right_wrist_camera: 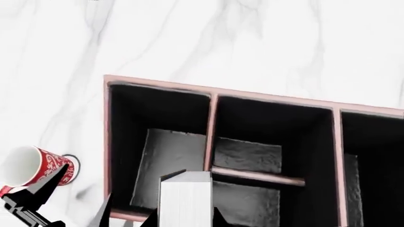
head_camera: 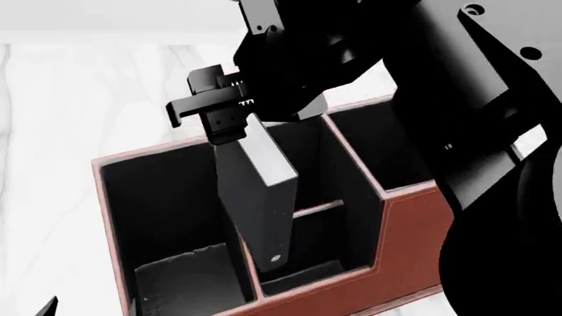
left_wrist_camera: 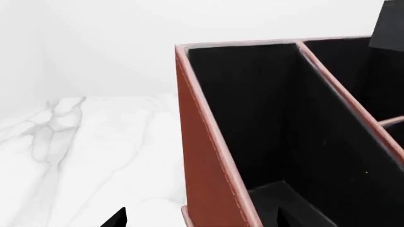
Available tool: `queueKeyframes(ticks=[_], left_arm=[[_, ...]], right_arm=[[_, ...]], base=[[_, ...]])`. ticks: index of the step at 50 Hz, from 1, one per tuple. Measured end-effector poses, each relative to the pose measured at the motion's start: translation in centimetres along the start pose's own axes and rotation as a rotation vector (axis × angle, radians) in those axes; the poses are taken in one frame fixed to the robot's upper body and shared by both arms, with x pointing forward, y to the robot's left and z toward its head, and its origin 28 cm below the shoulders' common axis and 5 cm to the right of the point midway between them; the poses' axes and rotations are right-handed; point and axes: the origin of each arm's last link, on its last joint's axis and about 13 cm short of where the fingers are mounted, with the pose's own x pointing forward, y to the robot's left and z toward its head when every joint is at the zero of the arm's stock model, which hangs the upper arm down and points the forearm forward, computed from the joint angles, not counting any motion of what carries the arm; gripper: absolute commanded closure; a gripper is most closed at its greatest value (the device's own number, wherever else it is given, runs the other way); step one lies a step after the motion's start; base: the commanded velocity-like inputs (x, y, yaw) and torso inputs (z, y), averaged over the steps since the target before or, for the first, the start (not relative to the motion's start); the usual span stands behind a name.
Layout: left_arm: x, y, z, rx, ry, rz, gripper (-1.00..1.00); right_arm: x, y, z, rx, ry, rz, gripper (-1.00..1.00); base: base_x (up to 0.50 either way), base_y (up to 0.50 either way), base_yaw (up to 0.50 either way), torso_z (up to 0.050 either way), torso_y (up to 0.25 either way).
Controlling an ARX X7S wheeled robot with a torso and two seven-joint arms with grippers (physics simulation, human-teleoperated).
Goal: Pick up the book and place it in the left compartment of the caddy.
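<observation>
The caddy (head_camera: 399,217) is reddish-brown with black lining. My right gripper (head_camera: 230,125) is shut on the top of the black book (head_camera: 259,197) and holds it upright. The book's lower end hangs at the divider between the left compartment (head_camera: 167,217) and the middle section. In the right wrist view the book's white page edges (right_wrist_camera: 185,198) sit between the fingers, mostly over the left compartment (right_wrist_camera: 158,142). My left gripper (left_wrist_camera: 198,222) is open and empty by the caddy's end wall (left_wrist_camera: 208,156), next to the left compartment (left_wrist_camera: 265,118).
A red-and-white patterned mug (right_wrist_camera: 35,165) stands upright on the white marble table (right_wrist_camera: 252,42), just beyond the caddy's large end. My right arm (head_camera: 474,131) fills the head view's right side, over the caddy's smaller end.
</observation>
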Motion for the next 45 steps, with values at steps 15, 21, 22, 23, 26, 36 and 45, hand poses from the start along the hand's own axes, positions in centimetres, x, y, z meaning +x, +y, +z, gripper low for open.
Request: queueKeyframes(ticks=[15,21,22,23,26,36,45], left_arm=[[0.0,0.0,-0.1,-0.001,0.003,-0.003,-1.00],[0.1,0.0,0.0,-0.002,0.003,-0.003,-1.00],[0.1,0.0,0.0,-0.002,0.003,-0.003,-1.00],[0.1,0.0,0.0,-0.002,0.003,-0.003,-1.00],[0.1,0.0,0.0,-0.002,0.002,-0.004,-1.00],[0.0,0.0,0.0,-0.002,0.001,-0.008,-1.00],[-0.1,0.0,0.0,-0.001,0.000,-0.012,-1.00]], right_arm=[[1.5,2.2,0.2,-0.071,-0.007,0.074,1.00],[2.3,2.7,0.0,-0.086,-0.012,0.105,1.00],[2.4,2.8,0.0,-0.088,-0.014,0.109,1.00],[2.5,2.8,-0.1,-0.090,-0.016,0.113,1.00],[3.0,2.9,-0.2,-0.094,-0.024,0.122,1.00],[4.7,2.6,-0.7,-0.109,-0.048,0.123,1.00],[6.3,2.2,-1.4,-0.112,-0.051,0.129,1.00]], base=[[0.00,0.00,0.00,0.000,0.001],[0.00,0.00,0.00,0.000,0.002],[0.00,0.00,0.00,0.000,0.000],[0.00,0.00,0.00,0.000,0.000],[0.00,0.00,0.00,0.000,0.000],[0.00,0.00,0.00,0.000,0.001],[0.00,0.00,0.00,0.000,0.001]])
